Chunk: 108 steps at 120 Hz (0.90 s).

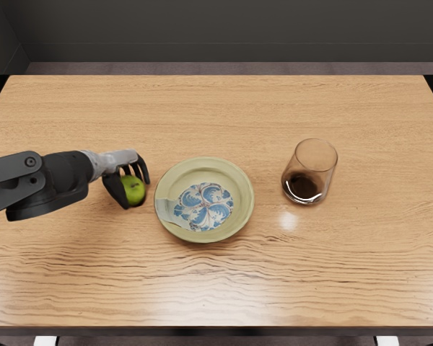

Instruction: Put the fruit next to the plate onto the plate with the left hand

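Note:
A small green fruit [135,190] lies on the wooden table just left of the plate [237,182], a cream dish with a blue swirl pattern in its centre. My left hand [130,184] reaches in from the picture's left edge, and its dark fingers [142,170] curl around the fruit from above and from the left. The fruit seems to rest at table level, a short gap away from the plate's rim. No right arm shows in the head view.
A brown-tinted drinking glass [309,171] stands to the right of the plate. The table's front edge [216,330] runs along the bottom, and a dark wall lies behind the far edge.

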Each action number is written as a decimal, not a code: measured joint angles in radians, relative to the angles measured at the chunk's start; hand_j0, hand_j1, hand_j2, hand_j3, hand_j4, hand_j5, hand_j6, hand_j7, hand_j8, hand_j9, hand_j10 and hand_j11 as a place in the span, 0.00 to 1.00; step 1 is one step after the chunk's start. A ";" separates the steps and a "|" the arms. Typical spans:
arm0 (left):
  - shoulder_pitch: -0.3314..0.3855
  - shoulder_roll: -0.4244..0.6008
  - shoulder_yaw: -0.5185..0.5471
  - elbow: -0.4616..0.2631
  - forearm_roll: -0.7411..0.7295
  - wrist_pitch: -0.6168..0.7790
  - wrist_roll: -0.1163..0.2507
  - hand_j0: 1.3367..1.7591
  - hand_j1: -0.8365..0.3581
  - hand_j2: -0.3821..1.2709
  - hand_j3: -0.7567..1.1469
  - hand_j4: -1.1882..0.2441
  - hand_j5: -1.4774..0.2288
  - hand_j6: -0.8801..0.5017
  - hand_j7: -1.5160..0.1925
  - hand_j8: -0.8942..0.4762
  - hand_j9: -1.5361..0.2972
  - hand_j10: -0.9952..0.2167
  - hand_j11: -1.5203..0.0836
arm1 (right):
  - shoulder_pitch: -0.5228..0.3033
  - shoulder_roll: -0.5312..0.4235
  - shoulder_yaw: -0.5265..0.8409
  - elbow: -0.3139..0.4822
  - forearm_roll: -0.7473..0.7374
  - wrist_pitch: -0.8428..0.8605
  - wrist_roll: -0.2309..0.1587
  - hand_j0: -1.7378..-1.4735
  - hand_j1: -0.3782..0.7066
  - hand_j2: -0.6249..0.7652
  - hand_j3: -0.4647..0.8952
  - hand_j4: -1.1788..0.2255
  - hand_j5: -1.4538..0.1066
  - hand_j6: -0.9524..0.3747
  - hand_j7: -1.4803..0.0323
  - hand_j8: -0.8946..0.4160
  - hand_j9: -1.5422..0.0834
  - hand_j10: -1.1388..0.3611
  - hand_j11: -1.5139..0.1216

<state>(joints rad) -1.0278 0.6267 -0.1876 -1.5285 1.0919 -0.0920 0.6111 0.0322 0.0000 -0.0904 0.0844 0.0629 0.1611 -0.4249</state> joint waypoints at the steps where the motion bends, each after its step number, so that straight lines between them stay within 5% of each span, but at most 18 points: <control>1: 0.000 0.000 0.000 0.000 0.000 -0.001 0.000 0.75 0.51 0.34 0.40 0.42 0.42 0.33 0.44 0.34 0.42 0.35 0.47 | 0.000 0.000 0.000 0.000 0.000 0.000 0.000 0.30 0.03 0.45 0.34 0.84 0.93 0.72 0.98 0.68 0.95 0.76 0.93; 27: 0.000 0.002 -0.001 0.000 -0.001 -0.018 0.000 0.75 0.48 0.43 0.40 0.36 0.37 0.35 0.38 0.37 0.36 0.34 0.40 | 0.000 0.000 0.000 0.000 0.000 0.000 0.000 0.30 0.03 0.45 0.34 0.84 0.93 0.72 0.98 0.68 0.95 0.76 0.93; 34: 0.001 0.004 -0.001 0.000 -0.001 -0.020 0.000 0.74 0.42 0.51 0.40 0.38 0.34 0.38 0.36 0.40 0.34 0.37 0.38 | 0.000 0.000 0.000 0.000 0.001 0.000 0.000 0.30 0.03 0.45 0.34 0.84 0.93 0.72 0.98 0.68 0.95 0.76 0.93; 55: -0.001 0.002 -0.002 0.000 -0.001 -0.032 0.000 0.73 0.40 0.50 0.40 0.44 0.28 0.44 0.31 0.44 0.30 0.42 0.33 | 0.000 0.000 0.000 0.000 0.001 0.000 0.000 0.30 0.03 0.45 0.34 0.84 0.93 0.72 0.98 0.68 0.95 0.76 0.93; 71: -0.023 0.003 -0.006 0.002 -0.036 -0.041 0.001 0.73 0.32 0.62 0.40 0.49 0.24 0.48 0.27 0.48 0.28 0.46 0.31 | 0.000 0.000 0.000 0.000 0.000 0.000 0.000 0.30 0.03 0.45 0.34 0.84 0.93 0.72 0.98 0.68 0.95 0.76 0.93; 86: -0.062 0.005 -0.012 0.004 -0.053 -0.053 0.000 0.74 0.41 0.51 0.40 0.42 0.21 0.45 0.26 0.46 0.26 0.42 0.31 | 0.000 0.000 0.000 0.000 0.000 0.000 0.000 0.30 0.03 0.45 0.34 0.84 0.93 0.72 0.98 0.68 0.95 0.76 0.93; 108: -0.123 0.005 -0.015 0.017 -0.060 -0.066 0.000 0.74 0.46 0.48 0.40 0.38 0.20 0.42 0.24 0.43 0.25 0.38 0.30 | 0.001 0.000 0.000 0.000 0.000 0.000 0.000 0.30 0.03 0.45 0.34 0.84 0.93 0.72 0.98 0.68 0.95 0.76 0.93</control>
<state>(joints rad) -1.1503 0.6321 -0.2026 -1.5119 1.0315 -0.1576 0.6114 0.0327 0.0000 -0.0902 0.0844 0.0630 0.1610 -0.4249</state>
